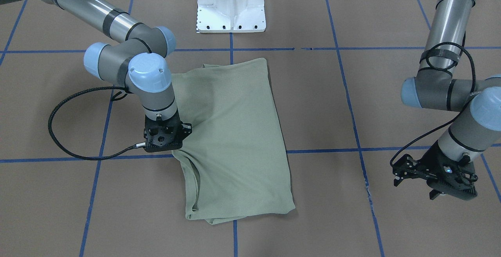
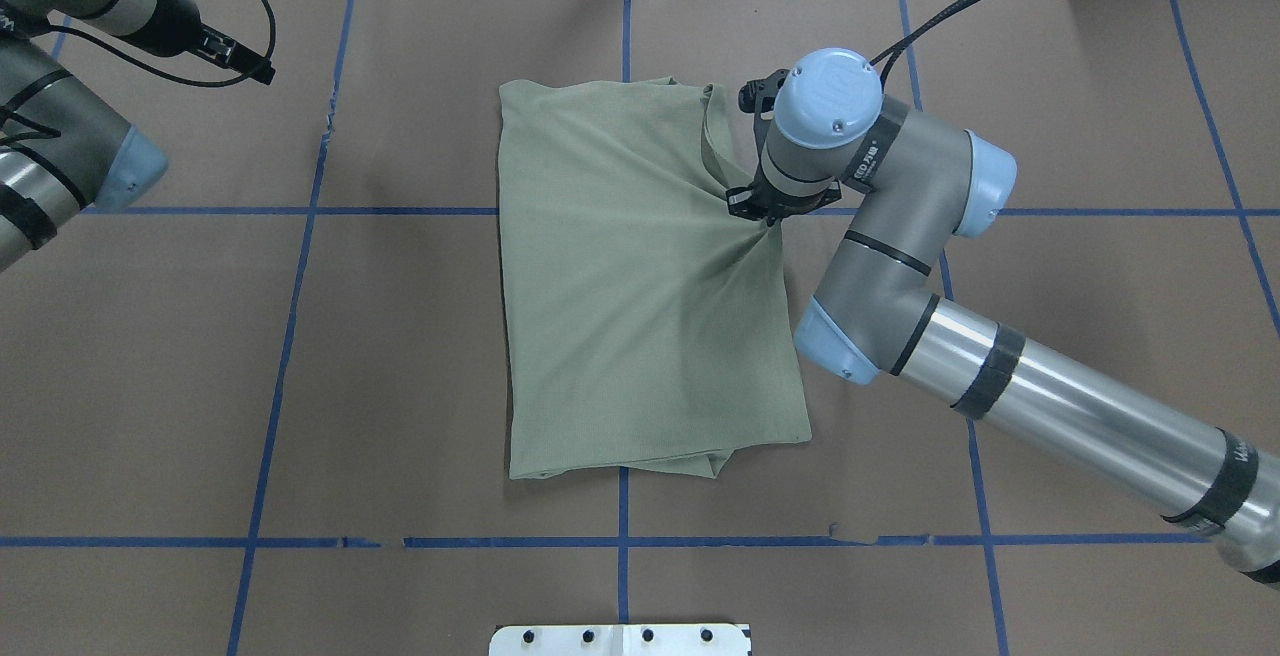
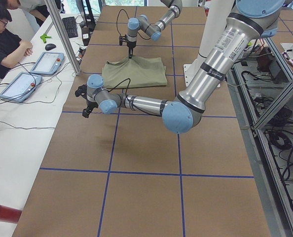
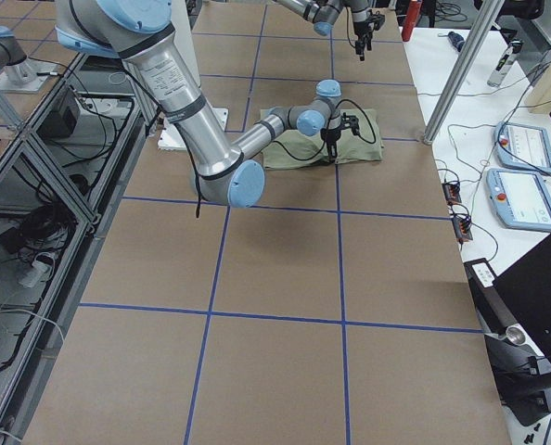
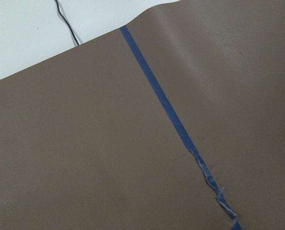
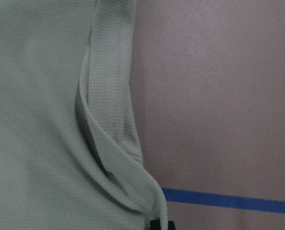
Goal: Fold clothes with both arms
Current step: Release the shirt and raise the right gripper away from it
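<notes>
On the middle of the desk [image 2: 400,386], the folded sage-green shirt [image 2: 620,286] is laid flat. Its right edge is puckered where it is pinched by the right hand [image 2: 762,214], which is clamped onto the fabric. Farther off to the left, the left hand [image 1: 396,172] is held above the desk with its fingers spread, well apart from the shirt.

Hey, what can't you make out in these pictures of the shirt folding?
Right gripper jaws: overhead and front views, hidden beneath its own wrist; grip on the shirt unconfirmed.
Shirt's collar and sleeves: every view, hidden by folded layers.
Left gripper: fingers outside the left wrist view, which shows only table.
</notes>
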Controlling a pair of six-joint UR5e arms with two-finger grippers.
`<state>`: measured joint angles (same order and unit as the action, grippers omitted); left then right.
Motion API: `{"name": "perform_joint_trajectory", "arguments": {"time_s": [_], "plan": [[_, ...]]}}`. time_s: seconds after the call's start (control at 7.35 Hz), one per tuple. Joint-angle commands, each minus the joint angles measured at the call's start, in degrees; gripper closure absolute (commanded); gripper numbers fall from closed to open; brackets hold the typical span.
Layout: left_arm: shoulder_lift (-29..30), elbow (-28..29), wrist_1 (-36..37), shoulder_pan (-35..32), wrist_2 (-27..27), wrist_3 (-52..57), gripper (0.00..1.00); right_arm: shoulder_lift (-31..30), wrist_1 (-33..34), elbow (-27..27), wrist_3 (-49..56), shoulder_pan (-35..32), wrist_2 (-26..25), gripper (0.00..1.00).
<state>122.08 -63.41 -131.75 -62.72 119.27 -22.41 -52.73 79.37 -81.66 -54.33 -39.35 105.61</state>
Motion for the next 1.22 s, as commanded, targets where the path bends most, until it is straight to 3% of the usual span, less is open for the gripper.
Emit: {"name": "perform_joint_trajectory", "arguments": {"time_s": [0.0, 0.41, 0.68, 0.82, 1.09], "plan": [[0.0, 0.0, 0.0, 0.0, 0.0, 0.0, 0.0, -3.3, -0.4, -2.9, -0.4, -0.1, -2.1, 0.01], [-0.1, -0.7, -0.9, 0.0, 0.1, -1.3, 0.0, -0.4, -0.5, -2.9, -4.5, -3.1, -0.6, 0.0], [-0.4, -3.8, -2.5, 0.7, 7.1, -9.9, 0.0, -1.4, -7.7, -3.6, -10.0, -6.6, 6.4, 0.0], [-3.2, -7.8, -6.4, 2.8, 7.5, -20.0, 0.0, -4.2, -9.4, -6.6, -14.7, -6.5, 6.7, 0.0], [-10.9, -20.2, -10.6, 9.9, 6.7, -35.5, 0.0, -13.2, -9.5, -18.0, -22.3, -4.4, 5.8, 0.0]]}}
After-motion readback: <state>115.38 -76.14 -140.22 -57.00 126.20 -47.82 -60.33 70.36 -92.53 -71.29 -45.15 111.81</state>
